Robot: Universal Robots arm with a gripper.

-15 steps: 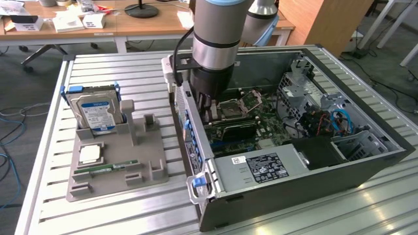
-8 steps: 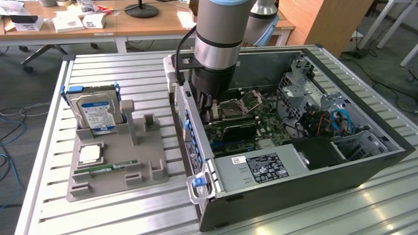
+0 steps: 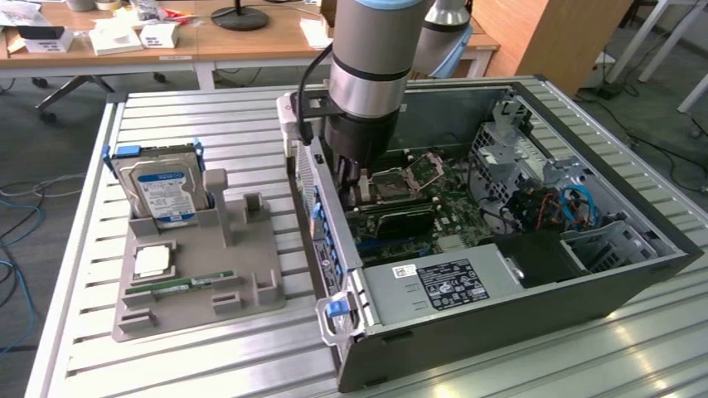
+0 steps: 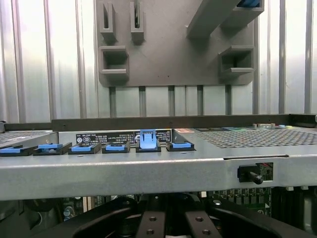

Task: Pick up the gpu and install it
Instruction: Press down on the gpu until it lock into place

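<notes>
Exterior view: shut claw (image 3: pixel 356 195) inside open computer case (image 3: pixel 619 274), beside its wall

Arm (image 3: pixel 370 50): thick cylindrical link, matte grey shell, ringed lower down by a polished silver band. A second grey link with a light blue joint cap (image 3: pixel 448 37) is seen just behind it. Below the silver band, a black wrist section is fitted, narrower than the link. A black cable (image 3: pixel 307 91) is looped down along the side at the exterior view's left. Gripper (image 4: pixel 167 225): all-black, two flat finger bars side by side, each marked by round screw holes; curved black linkage arms are seen on either side of them.
</notes>
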